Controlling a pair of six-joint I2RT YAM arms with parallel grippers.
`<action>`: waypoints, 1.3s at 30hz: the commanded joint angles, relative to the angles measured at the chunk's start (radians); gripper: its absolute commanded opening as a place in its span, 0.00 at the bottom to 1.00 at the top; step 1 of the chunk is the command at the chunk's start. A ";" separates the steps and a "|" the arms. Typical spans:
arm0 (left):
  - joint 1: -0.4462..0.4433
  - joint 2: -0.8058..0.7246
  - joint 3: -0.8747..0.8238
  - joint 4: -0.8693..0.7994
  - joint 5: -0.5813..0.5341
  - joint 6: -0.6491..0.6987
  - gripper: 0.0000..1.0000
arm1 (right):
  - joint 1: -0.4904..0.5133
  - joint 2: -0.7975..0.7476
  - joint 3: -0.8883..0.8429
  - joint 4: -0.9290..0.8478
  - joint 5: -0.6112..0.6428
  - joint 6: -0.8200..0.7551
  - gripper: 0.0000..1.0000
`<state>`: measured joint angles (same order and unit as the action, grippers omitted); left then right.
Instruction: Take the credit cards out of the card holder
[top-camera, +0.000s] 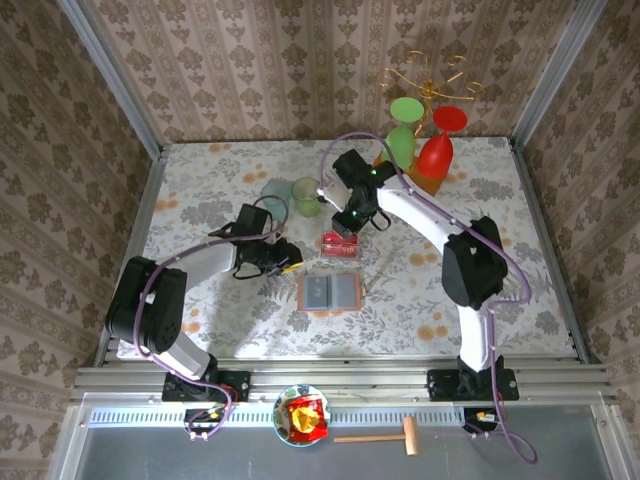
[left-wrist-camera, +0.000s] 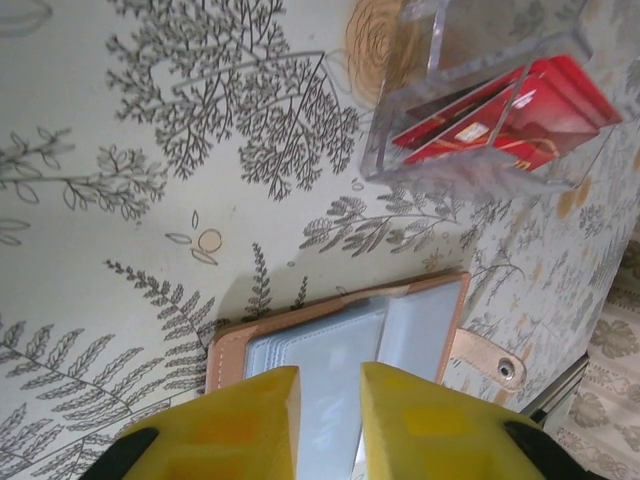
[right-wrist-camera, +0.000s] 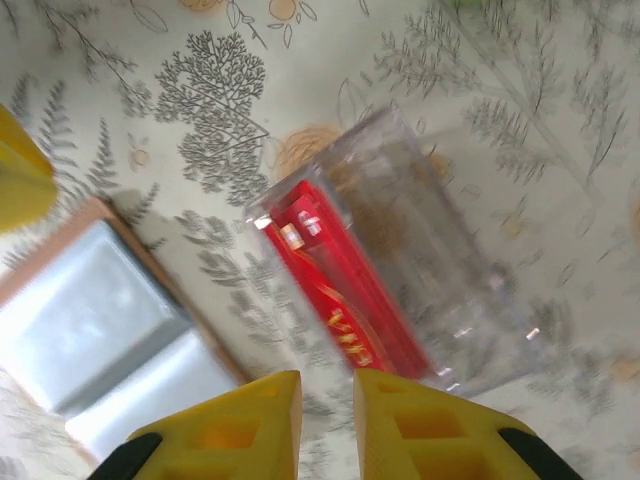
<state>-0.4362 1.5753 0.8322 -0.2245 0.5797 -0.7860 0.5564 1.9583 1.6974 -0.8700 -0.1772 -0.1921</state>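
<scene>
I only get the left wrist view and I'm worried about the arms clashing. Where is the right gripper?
Observer: The right gripper hangs above the clear box holding the credit cards, just beyond the open card holder.
Operator: Holding anything?
Observer: No, its fingers stand slightly apart with nothing between them.
Operator: What's behind the box?
Observer: A green cup and a greyish cup, further back and to the left.

part of the card holder hidden behind the yellow fingers of the left gripper and cut by the lower edge of the left wrist view, clear box cropped at the top edge there, credit cards inside blurred in the right wrist view, print and count unreadable
</scene>
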 joint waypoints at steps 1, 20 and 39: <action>-0.013 -0.034 -0.022 0.023 0.014 -0.008 0.20 | 0.022 -0.101 -0.146 0.241 -0.102 0.349 0.21; -0.082 -0.076 -0.143 0.025 -0.027 -0.027 0.01 | 0.126 -0.257 -0.631 0.657 -0.254 1.125 0.15; -0.093 -0.070 -0.212 0.041 -0.023 -0.028 0.00 | 0.206 -0.165 -0.598 0.597 -0.248 1.134 0.28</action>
<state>-0.5240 1.5150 0.6319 -0.1745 0.5640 -0.8112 0.7513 1.7653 1.0725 -0.2356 -0.4152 0.9424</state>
